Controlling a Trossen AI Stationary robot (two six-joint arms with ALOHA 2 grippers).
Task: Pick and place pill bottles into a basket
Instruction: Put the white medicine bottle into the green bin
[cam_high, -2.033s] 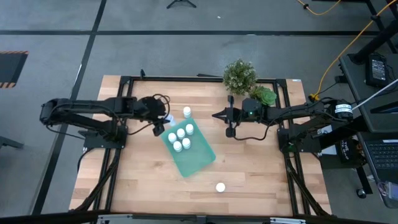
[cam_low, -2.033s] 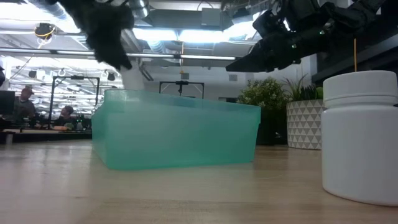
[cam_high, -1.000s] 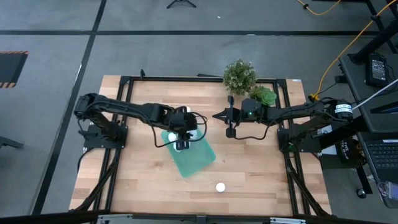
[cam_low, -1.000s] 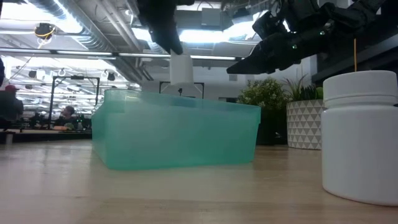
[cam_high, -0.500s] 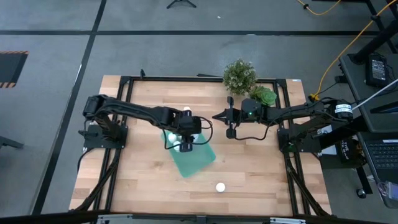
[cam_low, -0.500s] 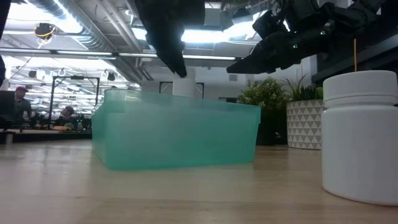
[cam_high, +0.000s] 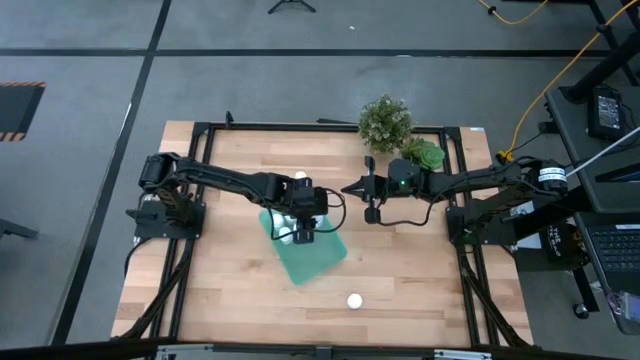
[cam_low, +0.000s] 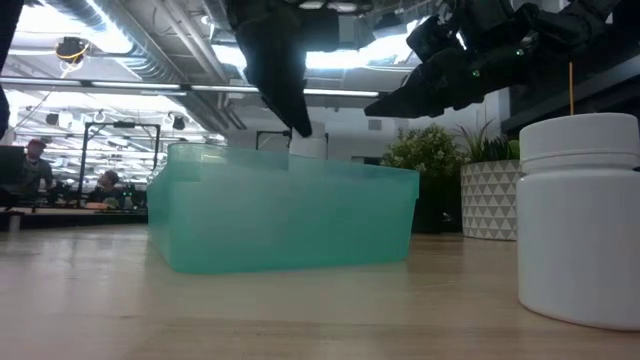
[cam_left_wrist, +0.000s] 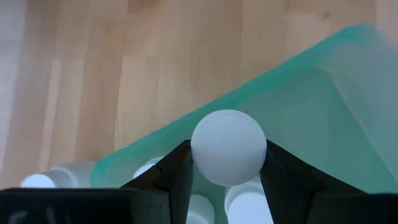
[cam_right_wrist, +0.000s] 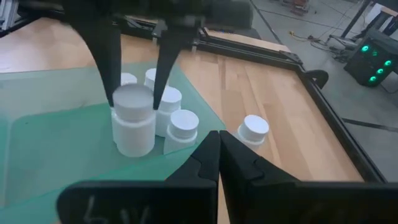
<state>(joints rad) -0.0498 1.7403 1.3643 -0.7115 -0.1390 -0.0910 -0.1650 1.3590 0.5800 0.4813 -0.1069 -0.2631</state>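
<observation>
**Left hand lowers a bottle into the basket**

The left hand (cam_high: 305, 222) grips a pill bottle (cam_right_wrist: 133, 118) by its cap, fingers (cam_right_wrist: 106, 56) slanting down, and the bottle hangs upright over the basket (cam_high: 318, 255). It sits just beside the bottles already standing inside (cam_right_wrist: 176, 127), a placement that seems meant to keep them packed at the basket's far-left end. The right hand (cam_high: 367, 187) waits to the right above the tabletop (cam_high: 400, 280), pinched closed on nothing. One bottle (cam_high: 354, 300) stands alone on the near tabletop; another (cam_right_wrist: 255, 127) stands just outside the basket's far side.
</observation>
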